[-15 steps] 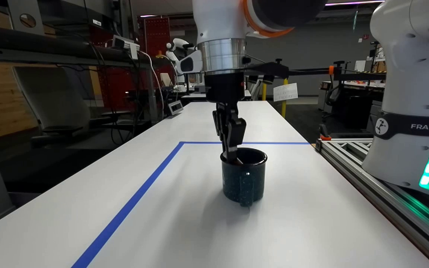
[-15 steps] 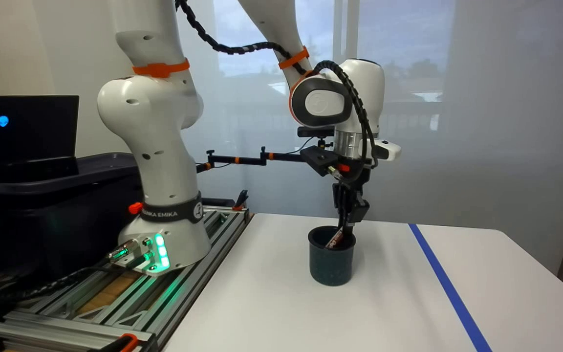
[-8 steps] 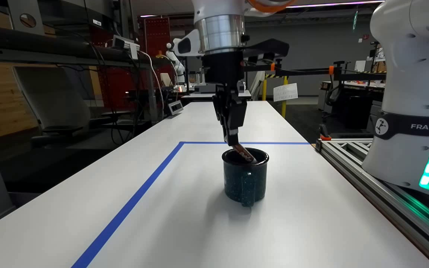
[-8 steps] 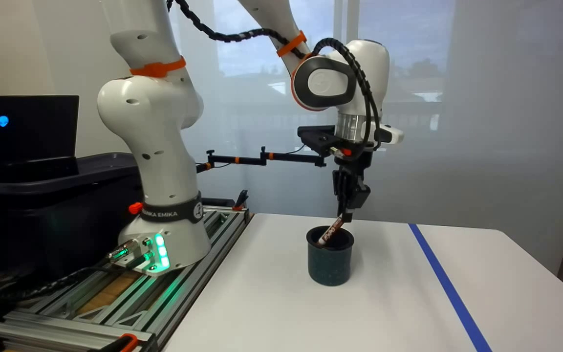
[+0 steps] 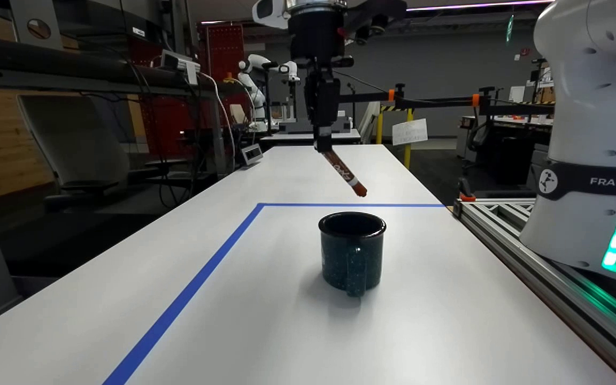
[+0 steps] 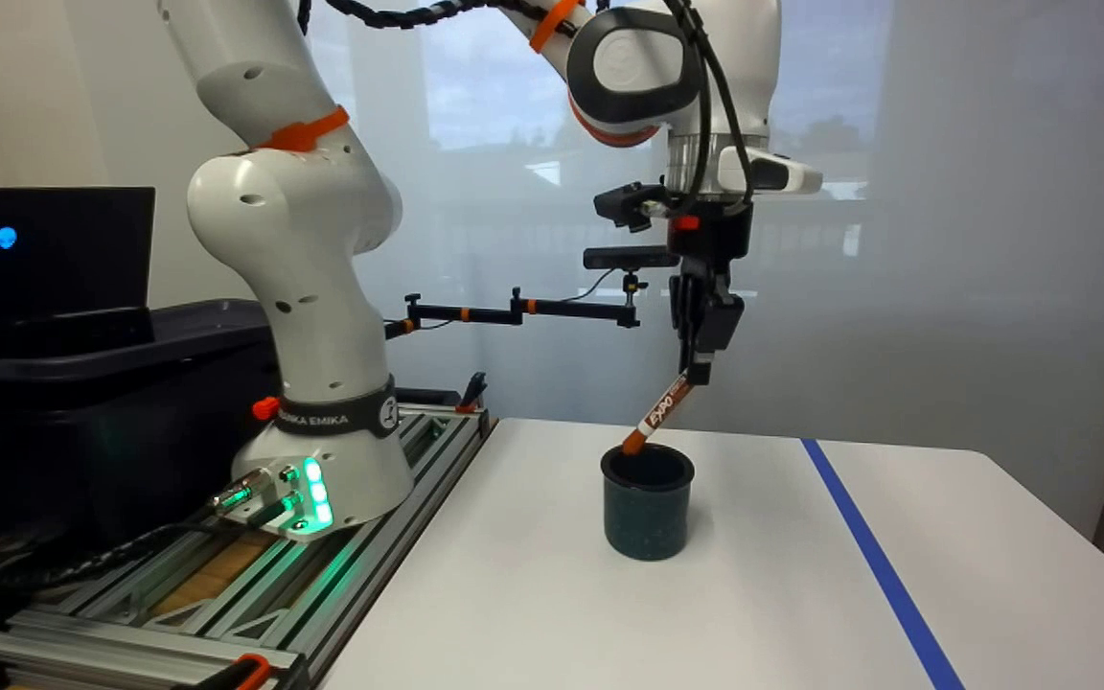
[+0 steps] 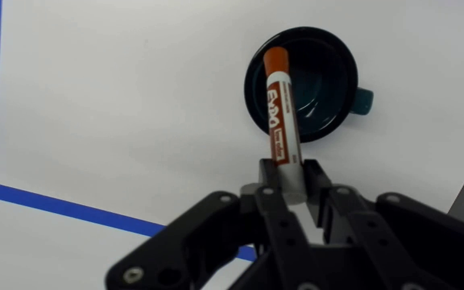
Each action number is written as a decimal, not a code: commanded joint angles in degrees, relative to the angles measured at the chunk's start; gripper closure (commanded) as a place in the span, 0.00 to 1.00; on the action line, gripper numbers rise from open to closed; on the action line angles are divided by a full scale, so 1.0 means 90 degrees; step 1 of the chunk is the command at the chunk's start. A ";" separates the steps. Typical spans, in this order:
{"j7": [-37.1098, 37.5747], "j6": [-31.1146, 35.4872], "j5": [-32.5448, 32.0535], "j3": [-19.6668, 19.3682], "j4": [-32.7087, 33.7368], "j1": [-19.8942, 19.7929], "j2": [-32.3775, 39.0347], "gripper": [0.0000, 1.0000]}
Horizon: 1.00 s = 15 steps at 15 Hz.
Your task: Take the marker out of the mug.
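Note:
The marker (image 5: pixel 343 170) is a slim brown-and-white pen with an orange-brown cap, also seen in an exterior view (image 6: pixel 664 410). My gripper (image 5: pixel 323 144) is shut on its white end, and the gripper also shows in an exterior view (image 6: pixel 694 370). The marker hangs tilted, cap end down, above the mug's rim. The dark teal mug (image 5: pixel 352 262) stands upright on the table and also shows in an exterior view (image 6: pixel 648 522). In the wrist view the marker (image 7: pixel 281 117), held between the fingertips (image 7: pixel 290 173), partly covers the mug's opening (image 7: pixel 324 76).
The white table (image 5: pixel 265 321) bears a blue tape line (image 5: pixel 190 291), also visible in an exterior view (image 6: pixel 883 565). The robot's base stands on a metal frame (image 6: pixel 418 517) along the table edge. A camera bar (image 6: pixel 562 309) reaches out behind the gripper.
My gripper has risen from the mug's rim with the marker held in it. The marker has come up out of the mug, its cap end now showing above the rim. The mug has barely moved.

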 commanded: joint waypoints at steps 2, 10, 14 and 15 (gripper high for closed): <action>0.0025 -0.0312 -0.0059 -0.0494 0.0045 -0.0536 -0.0231 0.95; -0.0539 0.0700 0.0437 -0.1095 0.0146 -0.0715 0.1413 0.95; -0.1082 0.1165 0.1045 -0.1016 0.0342 -0.0779 0.2454 0.95; -0.1196 0.1293 0.1156 -0.0970 0.0402 -0.0827 0.2670 0.95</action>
